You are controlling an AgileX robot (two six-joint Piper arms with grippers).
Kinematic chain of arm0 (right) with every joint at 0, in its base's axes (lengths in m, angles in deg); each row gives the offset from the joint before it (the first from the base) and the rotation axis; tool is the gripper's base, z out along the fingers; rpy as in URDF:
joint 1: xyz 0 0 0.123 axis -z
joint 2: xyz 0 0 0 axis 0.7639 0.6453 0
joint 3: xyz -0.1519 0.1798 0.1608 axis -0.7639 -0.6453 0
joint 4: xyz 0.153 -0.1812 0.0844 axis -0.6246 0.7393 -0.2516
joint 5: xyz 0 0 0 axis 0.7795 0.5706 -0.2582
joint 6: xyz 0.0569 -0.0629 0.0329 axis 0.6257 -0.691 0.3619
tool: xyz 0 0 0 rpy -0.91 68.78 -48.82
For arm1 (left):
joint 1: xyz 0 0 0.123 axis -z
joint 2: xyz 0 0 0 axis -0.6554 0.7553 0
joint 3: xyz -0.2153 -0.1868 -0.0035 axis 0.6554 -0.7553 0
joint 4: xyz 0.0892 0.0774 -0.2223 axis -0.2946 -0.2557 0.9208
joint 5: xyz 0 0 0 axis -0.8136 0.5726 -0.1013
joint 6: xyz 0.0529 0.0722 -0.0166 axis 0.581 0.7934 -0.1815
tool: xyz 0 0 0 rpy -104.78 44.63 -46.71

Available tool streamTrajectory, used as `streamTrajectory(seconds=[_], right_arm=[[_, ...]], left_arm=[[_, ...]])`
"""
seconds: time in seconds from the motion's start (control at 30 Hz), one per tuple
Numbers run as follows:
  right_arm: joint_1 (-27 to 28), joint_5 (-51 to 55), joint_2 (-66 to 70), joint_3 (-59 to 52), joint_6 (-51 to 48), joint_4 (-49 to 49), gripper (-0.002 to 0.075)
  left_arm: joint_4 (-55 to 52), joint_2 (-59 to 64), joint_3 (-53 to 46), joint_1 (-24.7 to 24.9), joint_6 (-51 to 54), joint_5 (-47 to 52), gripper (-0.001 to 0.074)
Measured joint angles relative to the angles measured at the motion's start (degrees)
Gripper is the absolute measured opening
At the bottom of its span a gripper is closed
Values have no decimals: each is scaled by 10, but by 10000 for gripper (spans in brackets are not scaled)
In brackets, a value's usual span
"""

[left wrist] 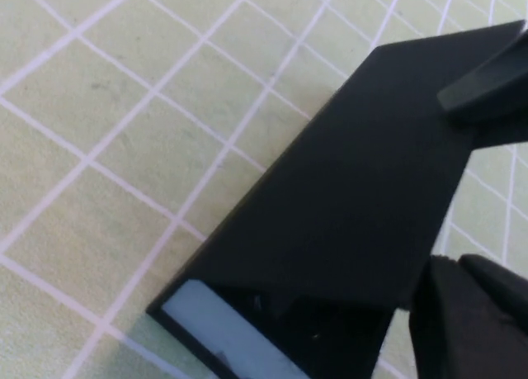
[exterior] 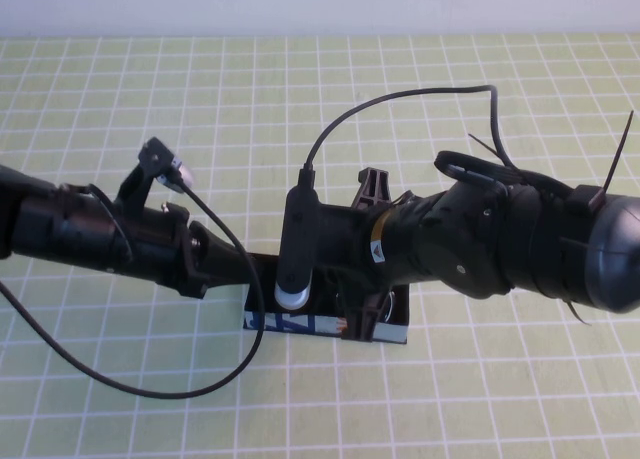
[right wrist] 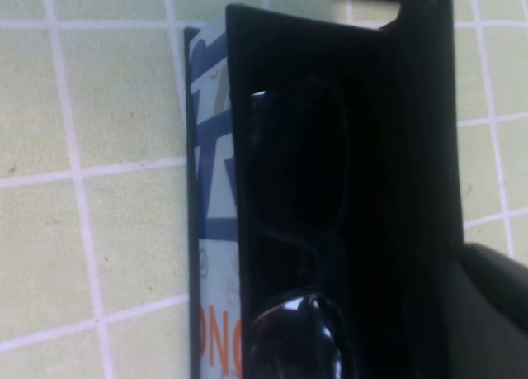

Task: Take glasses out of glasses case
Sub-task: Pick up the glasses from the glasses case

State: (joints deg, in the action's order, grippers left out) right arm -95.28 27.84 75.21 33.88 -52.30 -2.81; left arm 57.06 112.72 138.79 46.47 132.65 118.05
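Left gripper [left wrist: 462, 189] is pinching the glasses case's [exterior: 395, 329] raised lid. Case is sitting mid-table, long axis running left-right, printed front facing the robot. Glasses [right wrist: 301, 230] are lying lengthwise inside. Right gripper [exterior: 362, 319] is hovering over it, fingers closed, empty.

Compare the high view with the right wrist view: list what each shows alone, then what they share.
Only the high view: both arms over the case, the left gripper at its left end, the right gripper shut at its back edge, and a cable. Only the right wrist view: the glasses lying inside the open case. Both: the case with its printed front, on the checked mat.
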Motion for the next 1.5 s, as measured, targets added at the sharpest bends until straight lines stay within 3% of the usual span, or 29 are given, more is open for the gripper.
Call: streamTrajectory(seconds=[0.5, 0.57, 0.77, 0.87, 1.0, 1.13, 1.33, 1.5], right_arm=[[0, -5, 0, -1, 8, -8, 0], [0, -10, -2, -1, 27, -10, 29], [0, -3, -48, -1, 67, -39, 215], [0, 34, -88, -1, 72, -114, 237], [0, 117, -120, -1, 74, -251, 167], [0, 185, -111, -5, 108, -315, 29], [0, 167, -59, -6, 246, -244, -12], [10, 119, -27, 12, 303, -195, -16]], left_arm=[[33, 55, -1, 0, 45, -28, -4], [34, 56, -1, 0, 46, -30, -4], [34, 59, -1, 0, 48, -30, -4], [34, 62, -1, 0, 48, -32, -4], [34, 62, -1, 0, 46, -34, -4], [34, 62, -1, 0, 37, -34, -4], [36, 62, -1, 0, 31, -34, -4], [32, 62, -1, 0, 29, -34, -4]])
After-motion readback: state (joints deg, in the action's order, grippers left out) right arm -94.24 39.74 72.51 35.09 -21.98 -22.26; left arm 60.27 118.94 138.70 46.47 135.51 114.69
